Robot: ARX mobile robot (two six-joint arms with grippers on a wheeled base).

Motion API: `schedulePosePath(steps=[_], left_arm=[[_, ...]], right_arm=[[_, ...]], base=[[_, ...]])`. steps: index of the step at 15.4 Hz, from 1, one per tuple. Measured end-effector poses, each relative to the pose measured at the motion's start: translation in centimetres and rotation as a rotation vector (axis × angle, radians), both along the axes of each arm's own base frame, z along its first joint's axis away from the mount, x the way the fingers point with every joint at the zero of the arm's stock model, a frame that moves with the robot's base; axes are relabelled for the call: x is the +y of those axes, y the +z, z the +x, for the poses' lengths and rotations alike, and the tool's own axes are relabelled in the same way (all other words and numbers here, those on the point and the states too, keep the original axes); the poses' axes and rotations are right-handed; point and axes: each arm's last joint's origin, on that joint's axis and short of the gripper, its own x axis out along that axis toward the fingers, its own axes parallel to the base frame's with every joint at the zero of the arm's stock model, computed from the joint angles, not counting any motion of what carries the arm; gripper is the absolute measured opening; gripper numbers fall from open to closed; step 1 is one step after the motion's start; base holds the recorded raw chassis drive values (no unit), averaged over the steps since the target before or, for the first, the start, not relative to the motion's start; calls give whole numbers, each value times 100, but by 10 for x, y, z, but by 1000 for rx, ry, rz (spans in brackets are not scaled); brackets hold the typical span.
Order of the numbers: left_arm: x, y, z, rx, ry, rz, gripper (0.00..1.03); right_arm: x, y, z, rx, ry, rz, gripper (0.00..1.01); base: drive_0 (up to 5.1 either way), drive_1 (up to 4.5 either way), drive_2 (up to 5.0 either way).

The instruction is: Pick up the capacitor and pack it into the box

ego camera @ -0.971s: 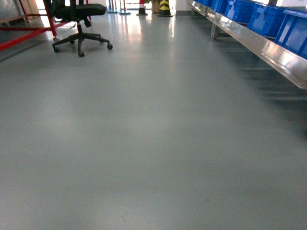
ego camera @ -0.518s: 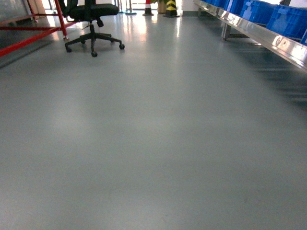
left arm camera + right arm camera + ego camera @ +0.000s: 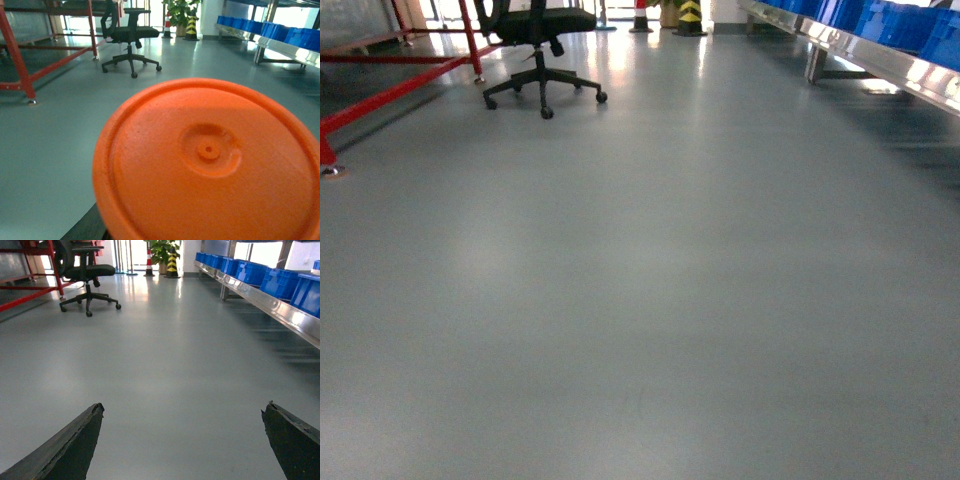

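neither capacitor nor box in view; only grey floor (image 3: pixel 650 300). right hand (image 3: pixel 182 440) spread wide, empty. left hand holding orange disc (image 3: pixel 210 165). risk: clipping office chair (image 3: pixel 542 40) while driving.

Right hand (image 3: pixel 182 440) fingers spread wide, held low, nothing between them

We identify the setting as a factory or warehouse floor, indicated by the glossy grey coated floor (image 3: pixel 650 300), blue plastic bins (image 3: pixel 260 272) lined along a steel conveyor rail (image 3: pixel 280 310), red steel framing (image 3: pixel 20 65), a striped bollard (image 3: pixel 171 262), and a black office chair (image 3: pixel 542 40).
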Motion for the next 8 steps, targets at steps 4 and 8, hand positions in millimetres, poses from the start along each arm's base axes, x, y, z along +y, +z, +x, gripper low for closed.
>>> schedulePosePath(steps=[4, 8], left_arm=[[0, 0, 0, 4, 2, 0, 44], [0, 0, 0, 4, 1, 0, 44]], right_arm=[[0, 0, 0, -3, 0, 0, 98], [0, 0, 0, 0, 0, 0, 98]], base=[[-499, 237, 237], [-485, 252, 252]])
